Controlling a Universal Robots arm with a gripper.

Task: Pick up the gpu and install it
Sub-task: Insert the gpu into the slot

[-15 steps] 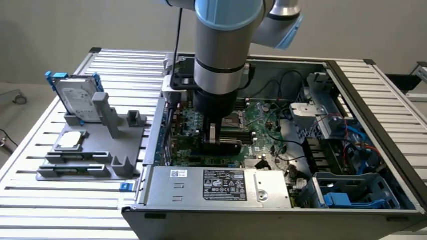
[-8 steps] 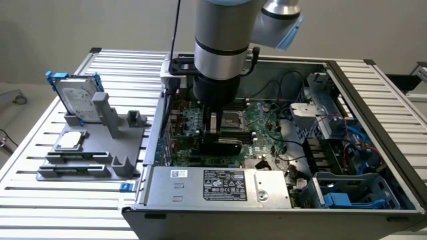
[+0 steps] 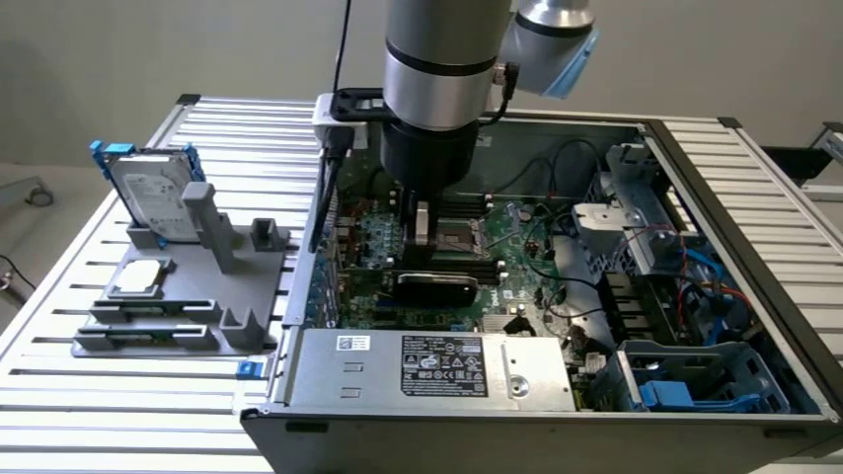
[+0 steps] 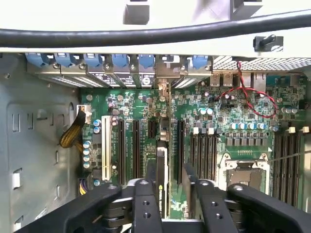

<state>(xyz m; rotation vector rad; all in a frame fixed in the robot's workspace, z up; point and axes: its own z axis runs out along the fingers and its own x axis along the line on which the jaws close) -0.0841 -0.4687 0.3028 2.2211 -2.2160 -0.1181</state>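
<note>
The gpu (image 4: 162,170) stands edge-up on the motherboard (image 4: 223,111) — long axis toward the rear wall (image 4: 73,77) — tool (image 4: 173,187) straddling it, grip unclear.

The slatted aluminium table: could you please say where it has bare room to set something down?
Bare slats lie behind the grey holder tray, in front of it, and past the open dark computer case on the exterior view's right. The tray and the case interior are crowded.

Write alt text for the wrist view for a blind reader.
The tool hangs over the gpu, which stands edge-on among the black expansion slots of a green motherboard inside an open computer case. Blue slot latches line the case wall beyond it.
</note>
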